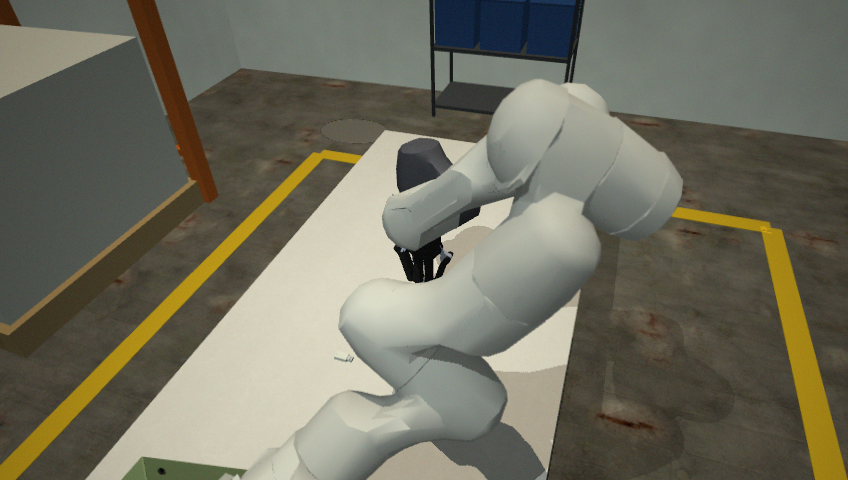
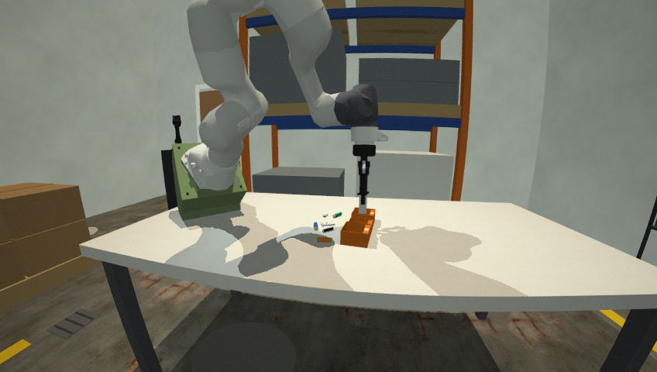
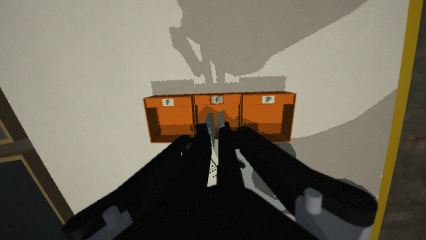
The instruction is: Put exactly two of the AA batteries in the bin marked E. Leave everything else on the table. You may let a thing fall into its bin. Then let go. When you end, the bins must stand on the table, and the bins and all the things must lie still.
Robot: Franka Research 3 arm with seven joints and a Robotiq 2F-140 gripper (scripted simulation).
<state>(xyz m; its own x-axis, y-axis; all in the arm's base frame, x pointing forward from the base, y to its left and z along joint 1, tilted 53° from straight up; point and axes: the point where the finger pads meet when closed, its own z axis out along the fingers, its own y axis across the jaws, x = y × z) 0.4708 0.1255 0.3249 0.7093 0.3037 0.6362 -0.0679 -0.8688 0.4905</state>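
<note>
Three joined orange bins [image 2: 355,237] stand on the table. Bin E [image 3: 231,103] is the middle one, between F and P; shadow and the fingers hide part of its inside, and I see no battery in it. My gripper [image 1: 423,278] [image 2: 362,210] [image 3: 216,120] points down above bin E. Its fingers are nearly together, with a narrow gap and nothing visible between them. A green cylinder [image 2: 337,215], a small blue thing [image 2: 315,225] and a dark cylinder [image 2: 328,229] lie beside the bins on the robot base's side. They are too small to tell which are AA batteries.
Bin F [image 3: 170,117] and bin P [image 3: 267,117] flank bin E. An orange block [image 2: 324,239] and small pale things [image 2: 328,224] lie near the bins. A small white thing [image 1: 343,357] lies on the table beside the arm. The green robot base [image 2: 209,206] stands at the table's far left.
</note>
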